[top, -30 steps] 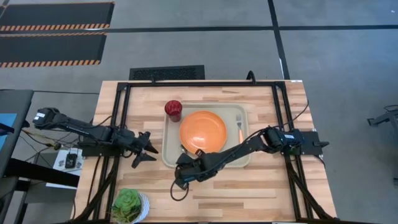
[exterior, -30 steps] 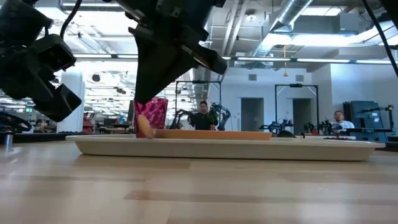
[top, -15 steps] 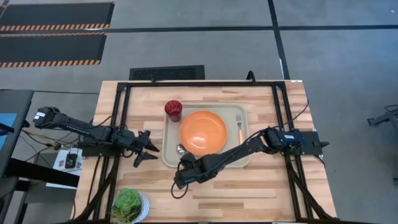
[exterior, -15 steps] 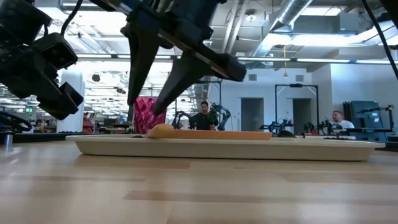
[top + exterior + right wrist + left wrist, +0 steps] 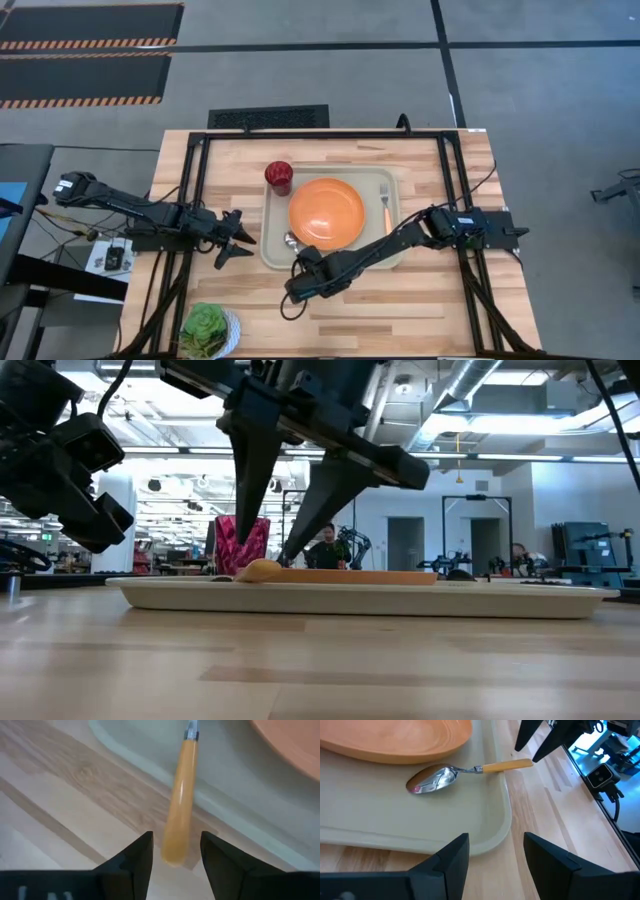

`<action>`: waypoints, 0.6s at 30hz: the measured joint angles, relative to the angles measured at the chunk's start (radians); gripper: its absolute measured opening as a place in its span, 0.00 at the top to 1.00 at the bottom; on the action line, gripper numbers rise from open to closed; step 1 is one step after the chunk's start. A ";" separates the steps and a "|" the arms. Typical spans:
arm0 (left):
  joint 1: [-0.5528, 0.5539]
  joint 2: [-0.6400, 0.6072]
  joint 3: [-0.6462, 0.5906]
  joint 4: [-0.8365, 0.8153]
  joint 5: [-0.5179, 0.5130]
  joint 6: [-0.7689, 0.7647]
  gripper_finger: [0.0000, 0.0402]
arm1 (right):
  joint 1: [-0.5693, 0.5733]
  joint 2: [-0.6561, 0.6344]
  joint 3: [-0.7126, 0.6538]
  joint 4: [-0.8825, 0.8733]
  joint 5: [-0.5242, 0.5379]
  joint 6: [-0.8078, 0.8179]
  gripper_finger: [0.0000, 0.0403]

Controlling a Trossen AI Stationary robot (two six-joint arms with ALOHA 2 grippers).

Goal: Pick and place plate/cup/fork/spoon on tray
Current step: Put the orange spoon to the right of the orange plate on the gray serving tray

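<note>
Orange-handled spoon (image 5: 462,771) released on the tray (image 5: 276,255): its silver bowl lies on the tray floor just beside the plate (image 5: 327,212), while the slim handle rests across the raised rim and overhangs the counter (image 5: 420,300). One second earlier the right gripper (image 5: 296,285) was pinched on this handle above the tray's near-left corner; half a second ago its fingers had parted, and now they stand spread and just above the handle, the handle tip visible between them in the right wrist view but untouched. The left gripper (image 5: 243,238) waits beside the tray's left edge, fingers apart, empty, unmoved across the three moments. Fork (image 5: 384,204) lies inside the tray along its right side. Cup (image 5: 278,177) stands at the tray's far-left corner; whether it sits inside the rim cannot be told from above. Judged from this layout, the spoon placement is essentially done, though the overhanging handle leaves it resting partly on the rim, and the task appears near completion, pending the cup's position
</note>
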 joint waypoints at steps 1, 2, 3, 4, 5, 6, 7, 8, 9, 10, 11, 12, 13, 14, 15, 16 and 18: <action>0.000 0.000 0.000 0.000 0.000 0.001 0.56 | -0.003 0.000 0.000 0.000 -0.001 -0.002 0.54; 0.000 0.000 0.000 0.000 0.000 0.001 0.56 | -0.004 0.000 -0.001 0.001 -0.003 -0.002 0.55; 0.000 0.000 0.000 0.000 0.000 0.001 0.56 | -0.004 0.000 -0.006 0.006 -0.003 -0.002 0.55; 0.000 0.000 0.000 0.000 0.000 0.001 0.56 | -0.004 0.000 -0.010 0.007 -0.003 -0.002 0.55; 0.000 0.000 0.000 0.000 -0.001 0.001 0.56 | -0.004 0.001 -0.012 0.005 -0.004 -0.002 0.56; 0.000 0.000 0.000 0.000 -0.001 0.001 0.56 | -0.004 0.002 -0.013 0.007 -0.009 -0.002 0.56; 0.000 0.000 0.000 0.000 -0.001 0.001 0.56 | -0.004 0.002 -0.013 0.016 -0.022 -0.002 0.56; 0.000 0.000 0.000 0.000 -0.001 0.001 0.56 | -0.005 0.002 -0.013 0.026 -0.036 -0.002 0.56; 0.000 0.000 0.000 0.000 -0.002 0.001 0.56 | -0.005 0.002 -0.013 0.033 -0.046 -0.002 0.56; 0.000 0.000 0.000 0.000 -0.003 0.001 0.56 | -0.005 0.002 -0.013 0.036 -0.049 -0.001 0.56; 0.000 0.000 0.000 0.000 -0.003 0.002 0.56 | -0.005 0.002 -0.013 0.036 -0.047 -0.001 0.55; 0.000 0.000 0.000 0.000 -0.003 0.002 0.56 | -0.007 0.002 -0.013 0.034 -0.043 -0.001 0.55; 0.000 0.000 0.000 0.000 -0.003 0.002 0.56 | -0.009 0.002 -0.013 0.034 -0.043 -0.001 0.55; 0.000 0.000 0.000 0.000 -0.003 0.002 0.56 | -0.012 0.002 -0.013 0.035 -0.043 -0.001 0.55; 0.000 0.000 0.000 0.000 -0.003 0.002 0.56 | -0.015 0.002 -0.013 0.035 -0.043 -0.001 0.55; 0.000 0.000 0.000 0.000 -0.003 0.002 0.56 | -0.018 0.002 -0.014 0.035 -0.046 -0.001 0.55; 0.000 0.000 0.000 0.000 -0.003 0.001 0.56 | -0.025 0.001 -0.035 0.056 -0.050 -0.001 0.55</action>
